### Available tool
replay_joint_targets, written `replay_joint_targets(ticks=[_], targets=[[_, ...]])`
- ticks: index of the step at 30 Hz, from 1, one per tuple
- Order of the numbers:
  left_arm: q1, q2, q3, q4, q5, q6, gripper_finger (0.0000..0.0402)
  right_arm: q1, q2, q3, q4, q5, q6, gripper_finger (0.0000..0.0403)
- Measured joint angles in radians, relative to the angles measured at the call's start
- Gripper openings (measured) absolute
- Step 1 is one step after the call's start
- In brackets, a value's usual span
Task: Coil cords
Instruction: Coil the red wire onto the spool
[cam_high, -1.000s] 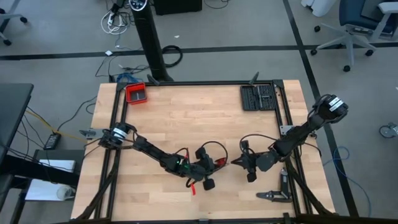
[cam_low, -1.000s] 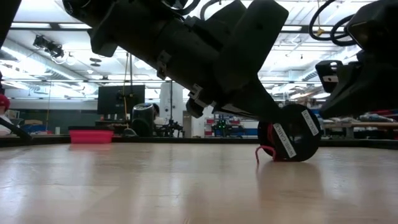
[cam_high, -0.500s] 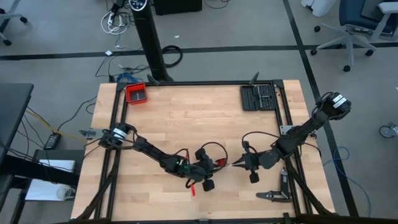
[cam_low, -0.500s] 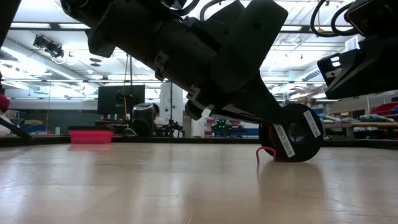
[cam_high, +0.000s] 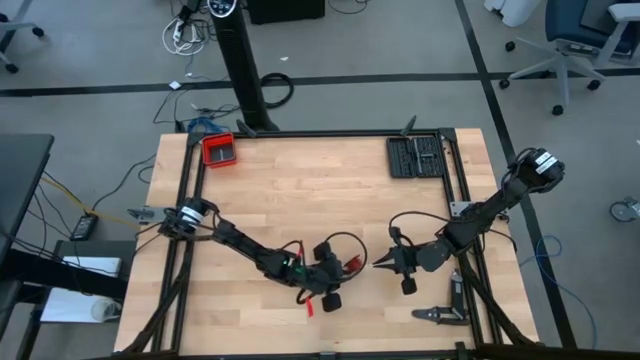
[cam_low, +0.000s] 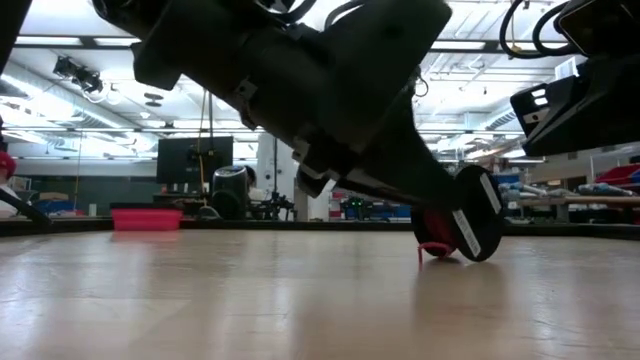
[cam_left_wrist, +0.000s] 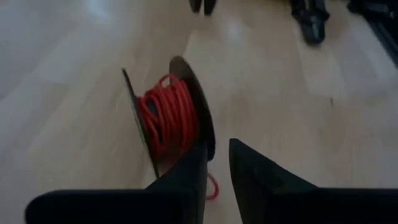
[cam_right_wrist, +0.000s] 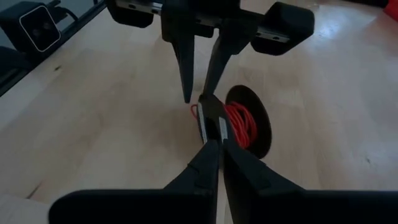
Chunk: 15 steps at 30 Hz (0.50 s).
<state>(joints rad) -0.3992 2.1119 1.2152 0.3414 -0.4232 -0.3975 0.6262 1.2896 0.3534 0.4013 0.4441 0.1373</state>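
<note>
Left gripper (cam_left_wrist: 216, 163) sits low over the table (cam_high: 300, 190), its 2 fingers close together, a narrow gap between them, beside the near flange of a small black spool (cam_left_wrist: 189, 121). Red cord (cam_left_wrist: 169, 118) is wound on that spool, directly ahead of the left fingertips, touching distance. A short free tail of the cord curls on the wood just beside the left fingers. Spool stands on edge, its axle lying roughly level and crosswise to the left gripper's reach, the flanges tilted in the low view (cam_low: 470, 212).

Right gripper (cam_right_wrist: 211, 134) points at the spool from the opposite side, fingers pressed together to a thin tip, apparently nipping the cord's loose end just in front of the spool; hard to confirm, strand is very thin. Spool lies just beyond the right fingertips, between the 2 grippers. Left gripper is nearer, not gripping it.

Judgement: next move depends on the strand running from the right tip to the spool core, so the tip needs to circle around the axle while the left one keeps the spool steady.

Containers: red tray (cam_high: 219, 150) well away from both grippers at the far left corner, contents can't tell. Black tool case (cam_high: 414, 156) far from the right gripper, holds dark bits in rows
</note>
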Motion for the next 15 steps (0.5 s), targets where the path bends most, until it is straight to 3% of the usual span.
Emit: replay_joint_targets(ticks=[4, 15], targets=[[-0.002, -0.016, 0.0, -0.075, -0.001, -0.012, 0.0072, 0.0, 0.0, 0.0, -0.004, 0.005, -0.001, 0.0021], [-0.01, -0.021, 0.0, -0.074, -0.081, -0.028, 0.0083, 0.002, 0.0, 0.0, -0.01, 0.007, -0.004, 0.0021]])
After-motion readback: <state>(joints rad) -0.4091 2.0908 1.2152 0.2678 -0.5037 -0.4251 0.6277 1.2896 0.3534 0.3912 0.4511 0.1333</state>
